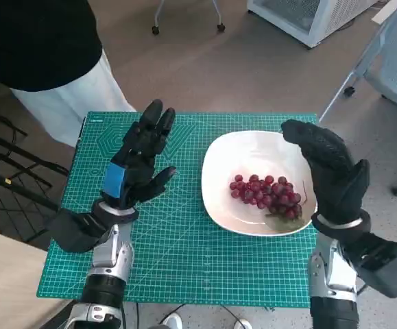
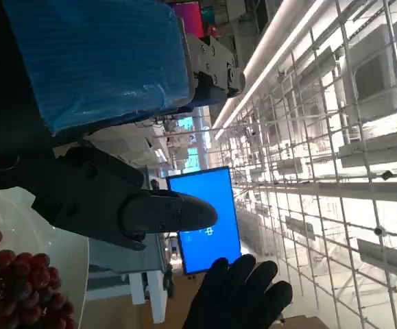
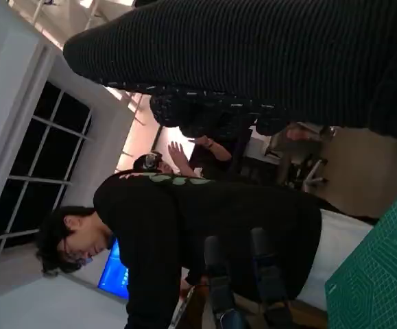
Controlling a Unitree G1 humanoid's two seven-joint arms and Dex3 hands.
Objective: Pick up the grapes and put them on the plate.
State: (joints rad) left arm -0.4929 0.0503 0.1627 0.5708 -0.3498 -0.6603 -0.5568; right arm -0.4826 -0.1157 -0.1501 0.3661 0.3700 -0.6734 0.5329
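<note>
The bunch of small dark-red grapes [image 1: 267, 195] already lies on the round white plate [image 1: 253, 147], on the half of the plate nearer the robot and toward the plate's right rim, its long axis running across the plate from the centre down toward that rim. Judged from this, the placing looks done, and what remains turns on the hands clearing away.

The right hand in the black knitted glove [image 1: 328, 168] is much the nearer: it hangs raised over the plate's right rim, just beside the grapes, fingers together and curved and holding nothing.

The left hand, black with blue tape on its back [image 1: 140, 164], is lifted over the green cutting mat [image 1: 184, 260], well apart from the plate on its left side, fingers extended and apart, also empty.

A person in a black top [image 3: 205, 226] stands beyond the plate.
</note>
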